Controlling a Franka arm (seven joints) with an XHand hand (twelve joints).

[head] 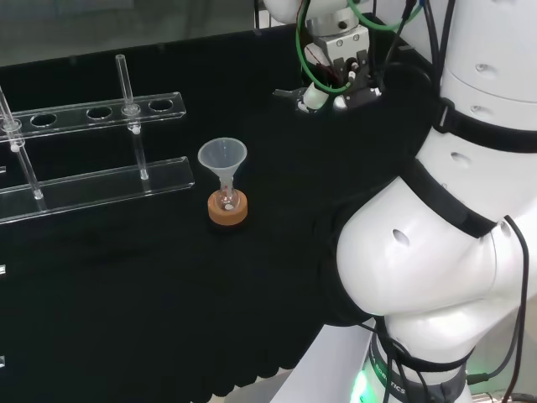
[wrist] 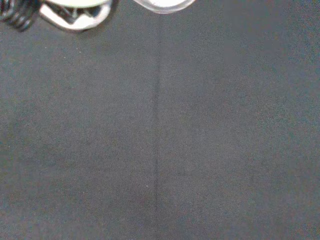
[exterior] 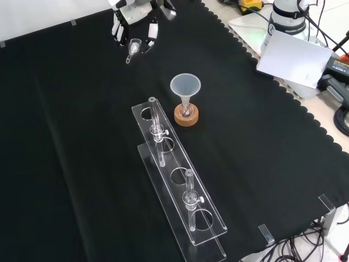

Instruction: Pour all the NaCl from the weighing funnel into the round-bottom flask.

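Observation:
A round-bottom flask (exterior: 187, 112) stands on a cork ring (exterior: 186, 117) near the middle of the cloth, with a clear plastic funnel (exterior: 185, 85) in its neck. The head view shows the same flask (head: 227, 201), cork ring (head: 228, 215) and funnel (head: 222, 156). The hand (exterior: 135, 22) is up at the far edge in the front view, above and left of the flask, its fingers curled round a small clear weighing funnel (exterior: 133, 48). In the head view the hand (head: 340, 80) is well right of the flask. The wrist view has a white part of the hand (wrist: 75, 12) and a clear rim (wrist: 162, 5).
A clear acrylic rack (exterior: 180, 185) holding two glass tubes stretches toward the front view's near edge, close beside the flask. In the head view the rack (head: 92, 151) lies left of the flask. Papers and cables (exterior: 294, 54) lie beyond the cloth's scalloped edge.

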